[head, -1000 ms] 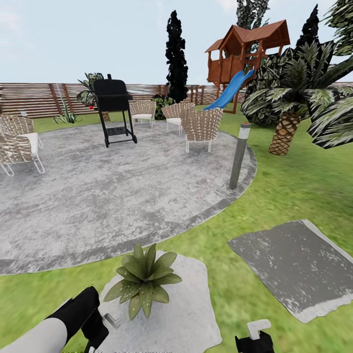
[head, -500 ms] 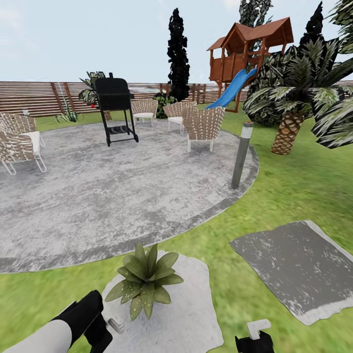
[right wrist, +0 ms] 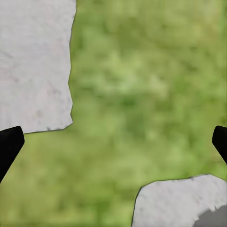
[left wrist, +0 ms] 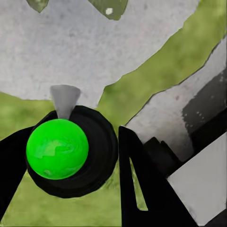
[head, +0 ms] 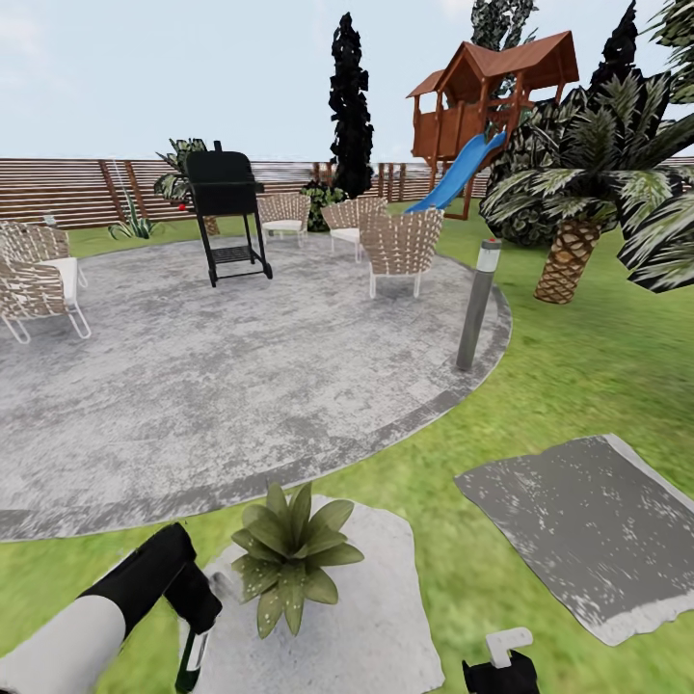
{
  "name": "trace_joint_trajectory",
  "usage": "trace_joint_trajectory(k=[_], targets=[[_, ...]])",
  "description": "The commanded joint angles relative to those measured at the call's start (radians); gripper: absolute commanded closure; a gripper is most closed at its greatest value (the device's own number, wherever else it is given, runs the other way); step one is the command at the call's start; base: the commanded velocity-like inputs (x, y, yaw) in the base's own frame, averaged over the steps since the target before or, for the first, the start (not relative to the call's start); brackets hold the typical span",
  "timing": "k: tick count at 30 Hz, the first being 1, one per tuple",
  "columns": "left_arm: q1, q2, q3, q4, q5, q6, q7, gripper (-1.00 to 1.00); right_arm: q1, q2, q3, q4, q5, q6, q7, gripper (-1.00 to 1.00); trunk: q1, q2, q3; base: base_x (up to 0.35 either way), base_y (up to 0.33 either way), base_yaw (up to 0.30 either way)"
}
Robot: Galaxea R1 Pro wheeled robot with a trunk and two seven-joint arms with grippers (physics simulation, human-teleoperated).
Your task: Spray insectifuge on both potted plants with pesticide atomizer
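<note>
Atomizer (left wrist: 57,149) newly between left jaws

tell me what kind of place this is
A simulated back garden, most likely: green lawn with a round grey paved patio, a black barbecue grill among woven wicker chairs, and a brown wooden playhouse with a blue slide by the slatted fence.

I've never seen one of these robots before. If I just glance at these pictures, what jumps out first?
Near the bottom of the head view, a spiky green potted plant sits on a pale stepping stone, with the left gripper holding the pesticide atomizer just beside it. Behind spreads a round grey patio with a black grill and wicker chairs, and a wooden playhouse with a blue slide at the back.
</note>
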Motion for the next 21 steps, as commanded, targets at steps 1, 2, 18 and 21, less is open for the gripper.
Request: trace_joint_trajectory(k=[1, 2, 18, 21], targets=[[-0.020, 0.002, -0.004, -0.014, -0.043, 0.008, -0.034, 1.00, -0.001, 0.000, -0.007, 0.001, 0.011, -0.005, -0.002, -1.00, 0.000, 0.000, -0.001, 0.000, 0.000, 0.000], [-0.042, 0.002, -0.004, -0.019, -0.089, 0.008, -0.083, 1.00, -0.001, -0.001, -0.007, 0.001, 0.012, -0.004, -0.002, -1.00, 0.000, 0.000, -0.001, 0.000, 0.000, 0.000], [-0.232, -0.014, -0.003, -0.042, -0.444, 0.008, -0.472, 1.00, -0.001, 0.000, -0.007, 0.005, 0.012, -0.003, -0.002, -1.00, 0.000, 0.000, -0.001, 0.000, 0.000, -0.007], [-0.234, -0.015, -0.004, -0.045, -0.457, 0.008, -0.498, 1.00, -0.001, 0.000, -0.007, 0.005, 0.012, -0.003, -0.002, -1.00, 0.000, 0.000, -0.001, 0.000, 0.000, -0.209]])
